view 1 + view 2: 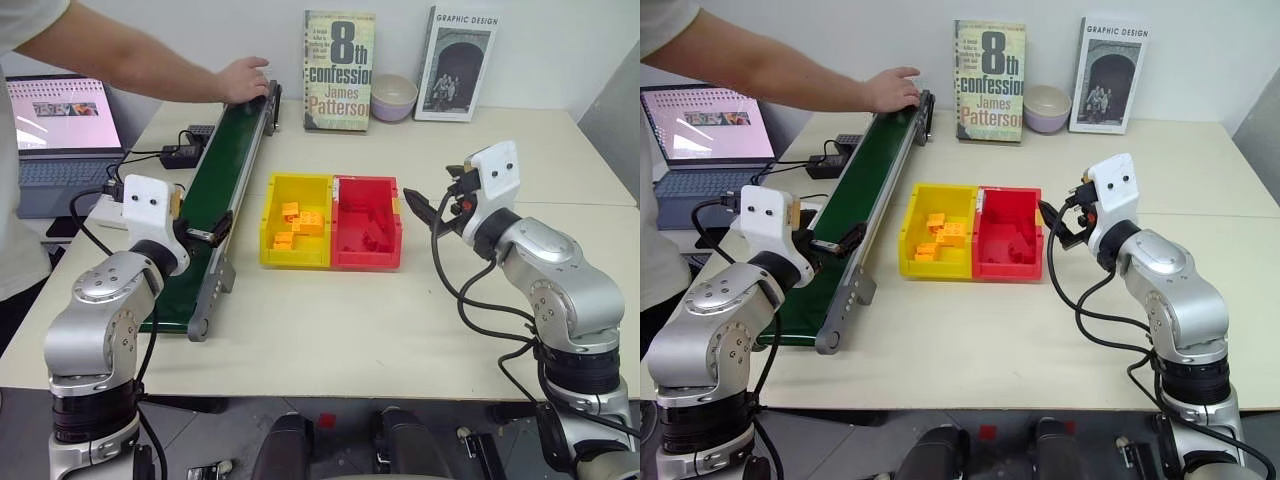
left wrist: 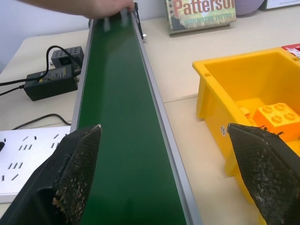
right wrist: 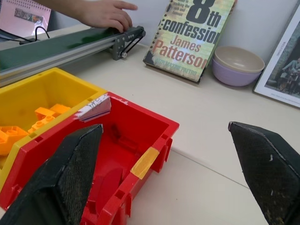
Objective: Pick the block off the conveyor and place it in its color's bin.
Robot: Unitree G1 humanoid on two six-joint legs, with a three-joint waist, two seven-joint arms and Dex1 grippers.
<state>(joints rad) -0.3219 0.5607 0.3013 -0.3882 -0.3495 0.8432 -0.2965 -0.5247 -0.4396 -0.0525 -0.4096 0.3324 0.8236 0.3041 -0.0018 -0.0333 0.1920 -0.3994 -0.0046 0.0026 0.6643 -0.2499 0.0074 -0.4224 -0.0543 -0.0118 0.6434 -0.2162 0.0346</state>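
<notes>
While a person's hand (image 1: 243, 78) rests at the conveyor (image 1: 225, 180) far end, both end effectors, left (image 2: 164, 178) and right (image 3: 168, 173), gape wide and empty, awaiting a light, rigid, likely slick brick best pinched across flat sides.

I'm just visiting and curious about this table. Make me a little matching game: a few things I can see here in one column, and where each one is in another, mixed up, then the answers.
Things:
1. orange-yellow bricks
2. person's hand
3. purple bowl
4. left tool

Places:
A. at the far end of the conveyor
B. between two books leaning on the wall
C. open, over the near part of the green belt
D. inside the yellow tray

Pairs: 1-D, 2-A, 3-B, 4-C
</notes>
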